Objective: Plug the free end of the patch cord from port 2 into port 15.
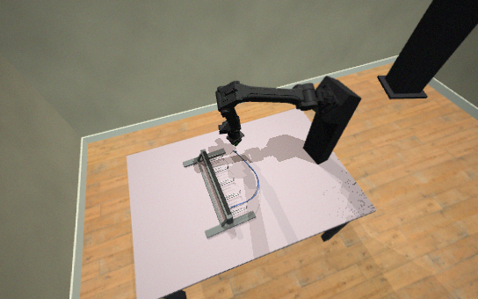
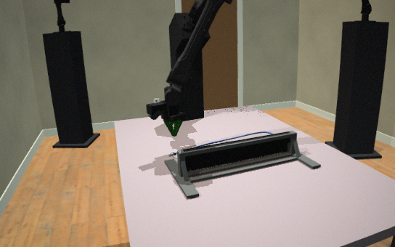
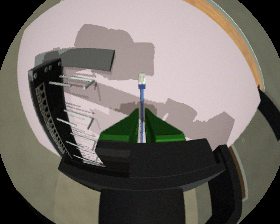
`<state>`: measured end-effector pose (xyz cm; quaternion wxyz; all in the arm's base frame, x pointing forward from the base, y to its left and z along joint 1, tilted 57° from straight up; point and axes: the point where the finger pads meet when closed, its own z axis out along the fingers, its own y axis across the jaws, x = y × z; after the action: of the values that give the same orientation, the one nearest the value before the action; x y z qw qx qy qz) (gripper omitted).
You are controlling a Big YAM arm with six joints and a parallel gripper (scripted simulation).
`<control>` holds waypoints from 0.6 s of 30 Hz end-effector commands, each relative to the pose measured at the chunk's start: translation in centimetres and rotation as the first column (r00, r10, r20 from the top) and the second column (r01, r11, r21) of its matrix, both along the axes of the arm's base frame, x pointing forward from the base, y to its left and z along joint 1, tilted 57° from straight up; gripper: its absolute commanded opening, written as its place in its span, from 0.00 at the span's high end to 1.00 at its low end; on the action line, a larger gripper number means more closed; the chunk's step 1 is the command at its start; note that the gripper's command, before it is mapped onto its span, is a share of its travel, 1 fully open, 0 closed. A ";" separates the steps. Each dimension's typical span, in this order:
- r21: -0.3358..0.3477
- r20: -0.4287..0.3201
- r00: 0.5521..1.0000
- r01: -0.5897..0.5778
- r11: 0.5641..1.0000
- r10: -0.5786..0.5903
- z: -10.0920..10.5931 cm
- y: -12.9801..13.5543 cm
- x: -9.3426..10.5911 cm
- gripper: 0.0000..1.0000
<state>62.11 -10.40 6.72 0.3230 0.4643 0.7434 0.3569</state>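
The gripper (image 1: 236, 144) (image 2: 174, 135) (image 3: 142, 111) has green fingers, slightly parted, with nothing held between them. It hangs above the table, over the blue cord (image 1: 258, 178) (image 2: 232, 137) (image 3: 142, 100) just behind its free plug. The clear plug (image 1: 235, 150) (image 2: 171, 155) (image 3: 142, 79) is beyond the fingertips in the wrist view, beside one end of the rack. The cord curves round to the other end of the black panel (image 1: 215, 182) (image 3: 54, 102), where it enters. The port numbers cannot be read, and port 15 cannot be picked out.
The panel's grey rack stands on two feet (image 1: 217, 230) (image 2: 187, 187) (image 3: 91, 59). Several thin wire loops (image 1: 234, 193) (image 3: 81, 80) stick out from the panel on the cord's side. The table (image 1: 167, 246) (image 2: 250, 214) has an edge beyond the rack's near foot in the exterior view.
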 end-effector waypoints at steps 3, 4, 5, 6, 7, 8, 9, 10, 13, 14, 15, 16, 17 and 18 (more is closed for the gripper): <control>0.008 -0.006 1.000 0.001 1.000 -0.001 -0.5 0.4 0.3 0.64; 0.008 -0.006 1.000 0.001 1.000 -0.001 -0.5 0.4 0.4 0.64; 0.008 -0.006 1.000 0.001 1.000 -0.001 -0.5 0.4 0.4 0.64; 0.008 -0.006 1.000 0.001 1.000 -0.001 -0.5 0.4 0.4 0.64; 0.008 -0.006 1.000 0.001 1.000 -0.001 -0.5 0.4 0.4 0.64; 0.008 -0.006 1.000 0.001 1.000 -0.001 -0.5 0.4 0.4 0.64; 0.008 -0.006 1.000 0.001 1.000 -0.001 -0.5 0.4 0.4 0.64; 0.008 -0.007 1.000 0.001 1.000 -0.001 -0.5 0.4 0.4 0.64; 0.008 -0.007 1.000 0.001 1.000 -0.001 -0.5 0.4 0.4 0.64; 0.008 -0.007 1.000 0.001 1.000 -0.001 -0.5 0.4 0.4 0.64; 0.008 -0.007 1.000 0.001 1.000 -0.001 -0.6 0.4 0.4 0.64; 0.008 -0.007 1.000 0.001 1.000 -0.001 -0.6 0.4 0.4 0.64; 0.008 -0.007 1.000 0.001 1.000 -0.001 -0.6 0.4 0.4 0.64; 0.008 -0.008 1.000 0.001 1.000 -0.001 -0.6 0.3 0.4 0.64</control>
<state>62.11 -10.39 6.72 0.3230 0.4643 0.7434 0.3569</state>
